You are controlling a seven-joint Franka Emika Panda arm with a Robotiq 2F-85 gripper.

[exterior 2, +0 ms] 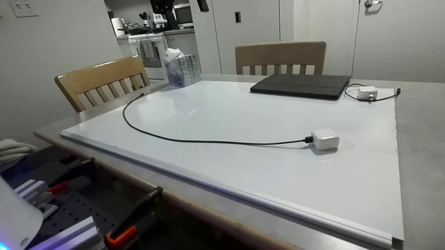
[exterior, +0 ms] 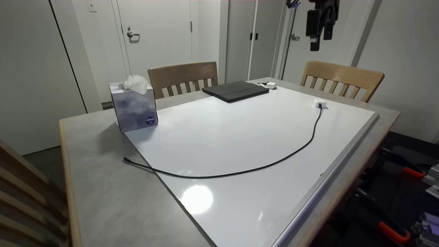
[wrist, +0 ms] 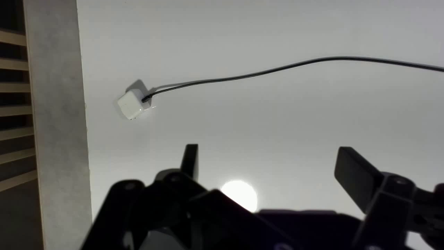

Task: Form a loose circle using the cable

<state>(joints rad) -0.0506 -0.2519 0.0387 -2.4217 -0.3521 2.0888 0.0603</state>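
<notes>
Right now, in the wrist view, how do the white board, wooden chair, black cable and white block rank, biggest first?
1. White board
2. Wooden chair, partly in view
3. Unsure: black cable and white block; the cable looks longer but thinner

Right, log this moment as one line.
claw: open, empty, above whiteboard | cable: open curve, dark end past whiteboard edge | circle: not formed
</notes>
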